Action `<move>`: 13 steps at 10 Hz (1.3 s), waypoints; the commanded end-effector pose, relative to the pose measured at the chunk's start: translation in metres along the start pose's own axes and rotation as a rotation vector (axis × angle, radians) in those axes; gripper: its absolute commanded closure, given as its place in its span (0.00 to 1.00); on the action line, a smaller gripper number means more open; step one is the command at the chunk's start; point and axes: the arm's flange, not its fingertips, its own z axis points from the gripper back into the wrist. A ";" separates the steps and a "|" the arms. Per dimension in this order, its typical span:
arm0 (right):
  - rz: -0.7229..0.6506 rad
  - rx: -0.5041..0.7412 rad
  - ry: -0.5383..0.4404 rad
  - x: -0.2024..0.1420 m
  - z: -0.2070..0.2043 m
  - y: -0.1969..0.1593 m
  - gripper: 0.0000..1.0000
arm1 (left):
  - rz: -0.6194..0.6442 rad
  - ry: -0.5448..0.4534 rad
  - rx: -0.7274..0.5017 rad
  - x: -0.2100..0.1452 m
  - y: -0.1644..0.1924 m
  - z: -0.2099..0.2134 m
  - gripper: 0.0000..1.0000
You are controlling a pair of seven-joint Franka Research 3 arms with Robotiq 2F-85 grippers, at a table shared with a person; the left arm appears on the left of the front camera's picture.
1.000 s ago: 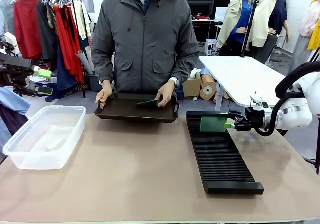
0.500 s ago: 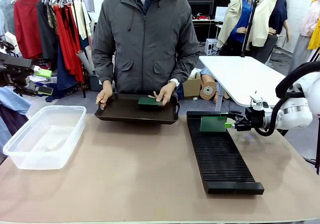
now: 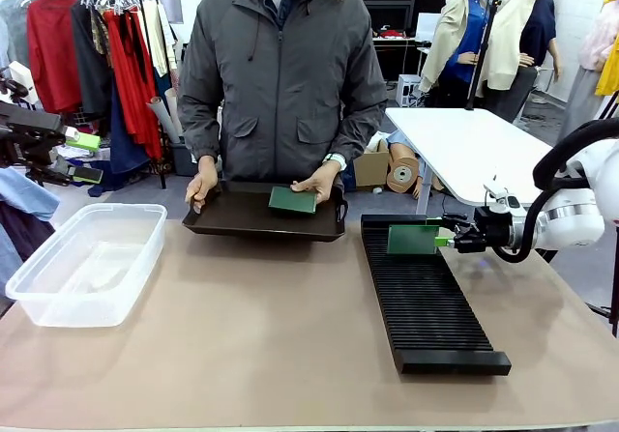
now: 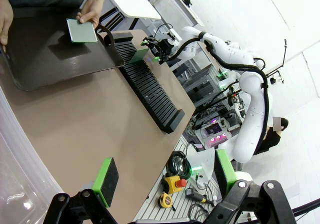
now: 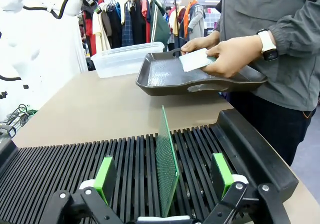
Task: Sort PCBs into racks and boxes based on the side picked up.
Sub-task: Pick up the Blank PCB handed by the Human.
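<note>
While upright in the rack [image 5: 75, 164], one PCB [image 5: 165, 154] within the released right pincer [image 5: 164, 176]; left pincer [image 4: 165, 176] likewise released.

PCBs: two; one PCB [image 3: 413, 240] stands on edge in the rack, the other PCB [image 3: 292, 200] is in the person's hand above the tray.
Rack [image 3: 430, 306]: one, long, black and slotted.
Clear tub [image 3: 82, 263]: one.
Black handled tray [image 3: 242, 217]: one.
End effectors: two, the left end effector [image 4: 165, 178] and the right end effector [image 3: 445, 242].
Green pads [image 5: 105, 176]: four, two on each end effector.
Person's hands: two, one hand [image 3: 201, 183] at each end of the tray.
Wristwatch [image 3: 337, 158]: one.
Counter [image 3: 242, 326]: one.
</note>
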 end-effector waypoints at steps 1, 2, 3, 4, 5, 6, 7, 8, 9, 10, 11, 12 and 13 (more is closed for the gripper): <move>0.007 0.005 0.006 0.004 0.000 -0.001 0.00 | 0.010 0.001 -0.011 0.000 -0.002 0.001 0.00; 0.007 0.005 0.006 0.004 0.000 -0.001 0.00 | 0.010 0.001 -0.011 0.000 -0.002 0.001 0.00; 0.007 0.005 0.006 0.004 0.000 -0.001 0.00 | 0.010 0.001 -0.011 0.000 -0.002 0.001 0.00; 0.000 0.000 0.000 0.000 0.000 0.000 0.00 | 0.010 0.001 -0.011 0.000 -0.002 0.001 0.00; -0.004 0.000 -0.013 0.010 -0.001 0.003 0.00 | 0.010 0.001 -0.011 0.000 -0.002 0.001 0.00; -0.005 0.005 -0.011 0.022 -0.003 0.007 0.00 | 0.010 0.001 -0.011 0.000 -0.002 0.001 0.00; -0.012 0.010 0.002 0.036 -0.009 0.013 0.00 | 0.010 0.001 -0.011 0.000 -0.002 0.001 0.00; -0.011 0.015 0.013 0.049 -0.015 0.019 0.00 | 0.010 0.001 -0.011 0.000 -0.002 0.001 0.00; -0.006 0.019 0.024 0.061 -0.020 0.025 0.00 | 0.010 0.001 -0.011 0.000 -0.002 0.001 0.00; -0.033 0.032 0.026 0.072 -0.028 0.035 0.00 | 0.010 0.001 -0.011 0.000 -0.002 0.001 0.00; -0.094 0.061 0.002 0.082 -0.038 0.047 0.00 | 0.010 0.001 -0.011 0.000 -0.002 0.001 0.00; -0.187 0.074 -0.023 0.093 -0.051 0.063 0.00 | 0.010 0.001 -0.011 0.000 -0.002 0.001 0.00; -0.285 0.091 -0.034 0.103 -0.063 0.078 0.00 | 0.010 0.001 -0.011 0.000 -0.002 0.001 0.00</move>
